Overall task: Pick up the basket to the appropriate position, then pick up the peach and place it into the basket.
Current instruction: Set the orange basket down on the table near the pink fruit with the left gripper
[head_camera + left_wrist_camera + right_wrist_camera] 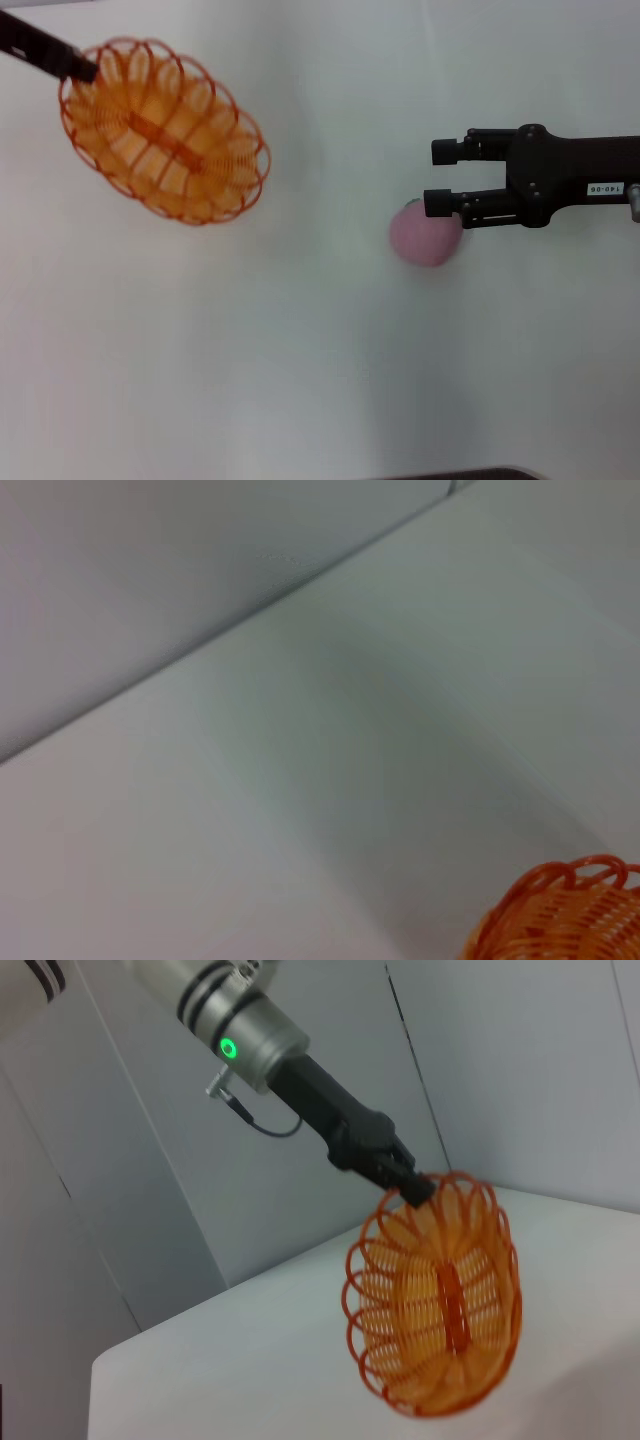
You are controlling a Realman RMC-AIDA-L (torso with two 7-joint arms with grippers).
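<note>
The orange wire-like basket (163, 130) hangs tilted above the white table at the far left in the head view. My left gripper (85, 68) is shut on its rim and holds it up. The basket also shows in the right wrist view (438, 1307), held clear of the table by the left gripper (408, 1182), and its edge shows in the left wrist view (560, 912). The pink peach (426, 236) lies on the table at the right. My right gripper (440, 178) is open above it, one finger over the peach's top edge.
The white table (300, 350) spreads across the head view. A pale wall (520, 1070) stands behind the table's far edge. A dark edge (470, 473) shows at the bottom of the head view.
</note>
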